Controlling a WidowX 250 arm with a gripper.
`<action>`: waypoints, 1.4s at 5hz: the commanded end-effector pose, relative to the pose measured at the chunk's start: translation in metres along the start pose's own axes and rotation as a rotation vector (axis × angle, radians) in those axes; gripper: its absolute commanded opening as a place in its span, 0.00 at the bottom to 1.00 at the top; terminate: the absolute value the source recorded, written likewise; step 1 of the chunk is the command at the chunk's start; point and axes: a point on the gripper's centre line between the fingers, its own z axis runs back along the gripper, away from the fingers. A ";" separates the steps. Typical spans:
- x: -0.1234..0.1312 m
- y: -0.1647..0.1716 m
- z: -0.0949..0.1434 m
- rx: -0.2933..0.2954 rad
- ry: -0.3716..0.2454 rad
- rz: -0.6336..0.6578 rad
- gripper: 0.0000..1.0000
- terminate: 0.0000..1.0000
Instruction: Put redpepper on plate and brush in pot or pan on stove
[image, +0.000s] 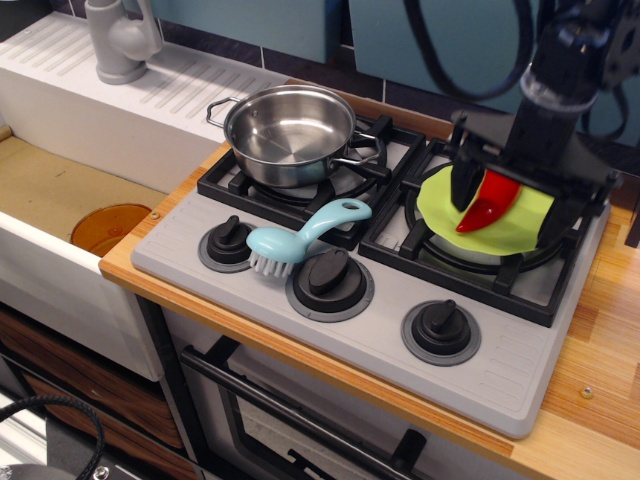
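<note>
The redpepper lies on the lime-green plate, which sits on the right burner of the stove. My gripper is low over the plate and open. Its black fingers stand on either side of the pepper, the left one close against it. Part of the plate is hidden by the gripper. The light-blue brush rests on the stove's front panel, bristles down between two knobs. The steel pot stands empty on the left burner.
Three black knobs line the stove's front. A sink with an orange disc in it lies to the left, a grey faucet behind it. A wooden counter runs along the right.
</note>
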 end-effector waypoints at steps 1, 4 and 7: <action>0.015 0.025 0.055 -0.022 -0.052 -0.051 1.00 0.00; 0.015 0.025 0.055 -0.022 -0.052 -0.051 1.00 0.00; 0.010 0.081 0.071 0.041 -0.070 -0.084 1.00 0.00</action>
